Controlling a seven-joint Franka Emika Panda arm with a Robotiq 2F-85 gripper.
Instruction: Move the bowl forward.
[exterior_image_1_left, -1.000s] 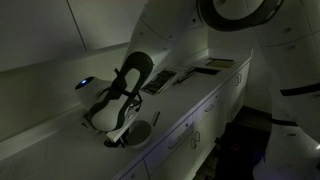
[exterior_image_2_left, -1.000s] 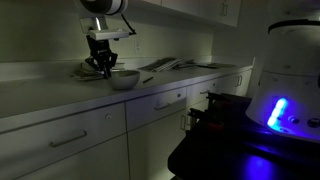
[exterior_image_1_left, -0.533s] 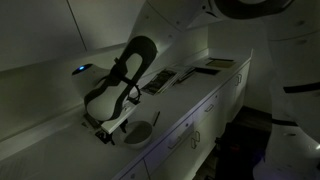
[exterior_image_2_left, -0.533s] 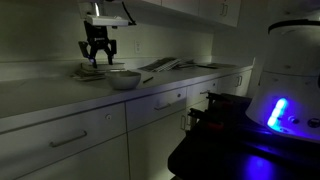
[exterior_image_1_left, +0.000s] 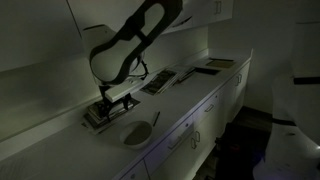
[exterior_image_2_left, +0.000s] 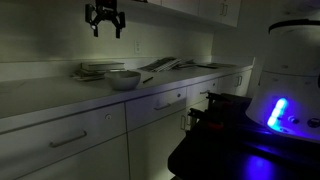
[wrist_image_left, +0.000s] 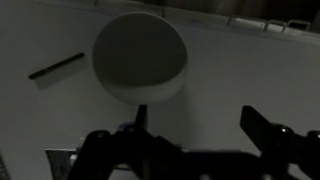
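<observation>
Bowl (exterior_image_2_left: 124, 78) sits on the dim counter (exterior_image_2_left: 60, 100) close to its near edge, just beside a flat stack (exterior_image_2_left: 97, 70) that lies farther back, as seen in both exterior views. The gripper (exterior_image_2_left: 105, 17) hangs well above them, jaws spread wide and holding nothing. The wrist view looks straight down on the bowl, with both fingers (wrist_image_left: 143, 118) clear of its rim and a thin dark stick (wrist_image_left: 56, 66) to its left. With the bowl this near the edge, a further nudge forward could tip it off the counter, and a low pass could clip its rim.
</observation>
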